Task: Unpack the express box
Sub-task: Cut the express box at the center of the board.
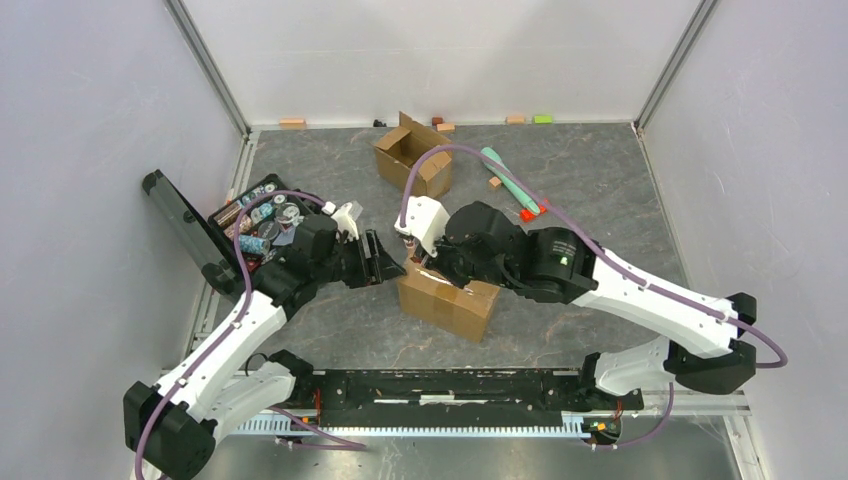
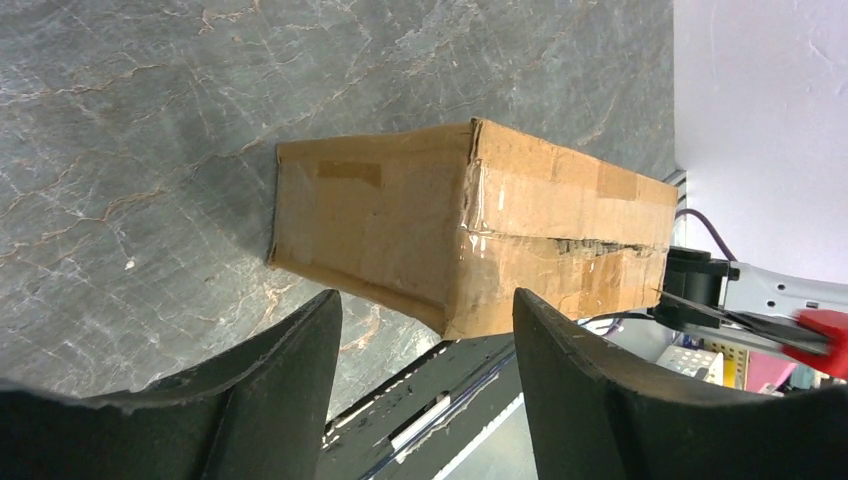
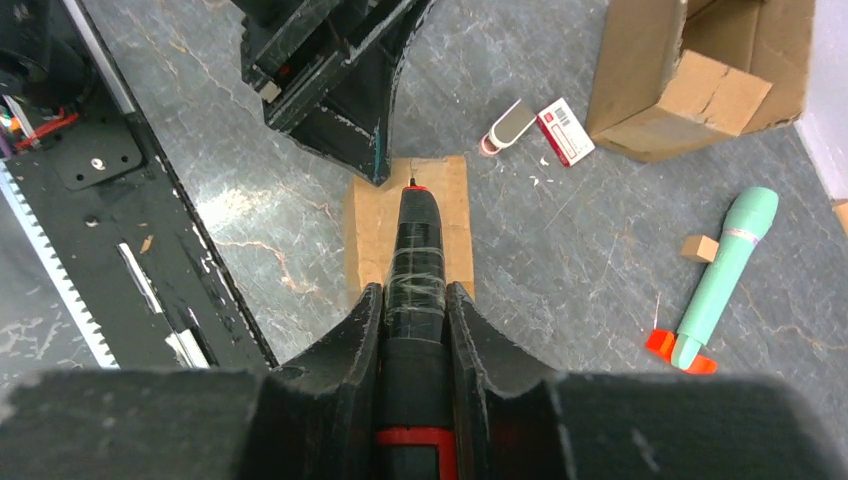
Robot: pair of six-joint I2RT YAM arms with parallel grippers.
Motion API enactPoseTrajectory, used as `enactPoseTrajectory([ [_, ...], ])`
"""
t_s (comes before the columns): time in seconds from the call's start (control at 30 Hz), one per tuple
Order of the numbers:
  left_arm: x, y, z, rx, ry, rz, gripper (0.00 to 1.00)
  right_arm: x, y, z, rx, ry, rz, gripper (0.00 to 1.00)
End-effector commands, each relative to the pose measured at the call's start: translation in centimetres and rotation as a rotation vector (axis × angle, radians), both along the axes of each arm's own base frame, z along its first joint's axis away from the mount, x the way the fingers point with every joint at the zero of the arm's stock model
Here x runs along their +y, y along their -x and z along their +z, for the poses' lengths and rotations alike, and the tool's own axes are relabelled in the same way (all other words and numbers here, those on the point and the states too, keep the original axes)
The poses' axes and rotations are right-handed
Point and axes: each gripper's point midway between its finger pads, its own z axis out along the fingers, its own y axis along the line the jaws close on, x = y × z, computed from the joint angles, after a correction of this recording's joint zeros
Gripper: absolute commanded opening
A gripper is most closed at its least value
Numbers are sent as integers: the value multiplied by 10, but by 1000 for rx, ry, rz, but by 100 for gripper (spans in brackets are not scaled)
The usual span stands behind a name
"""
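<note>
Overhead, the express box (image 1: 448, 298) lies mid-table, with an opened carton (image 1: 412, 155) at its 12 o'clock. Left wrist view: the left gripper (image 2: 428, 320) is spread wide, box just beyond. Right wrist view: the right gripper (image 3: 412, 295) is clamped on a black cutter (image 3: 417, 240), the left gripper crowding its tip at 11.

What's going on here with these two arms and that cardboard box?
The right gripper is shut on a black pen-shaped tool, probably a cutter, with its tip over the top of the taped cardboard box at mid-table. The left gripper is open just beside the box's end, not gripping it. The box is closed, though the tape seam on one side looks torn. Nothing has been taken out yet.
</note>
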Motion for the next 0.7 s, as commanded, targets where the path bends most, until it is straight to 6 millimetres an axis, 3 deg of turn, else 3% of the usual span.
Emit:
enactPoseTrajectory([
  [0.0,-8,-2,10,-23,68,-3,69,12,-8,3,-62,-55,2,0],
  [0.3,7,0,-13,18,-19,54,66,19,-12,-16,-92,-66,16,0],
  [0.67,10,1,-21,43,-38,67,64,23,-16,-23,-127,-86,20,0],
])
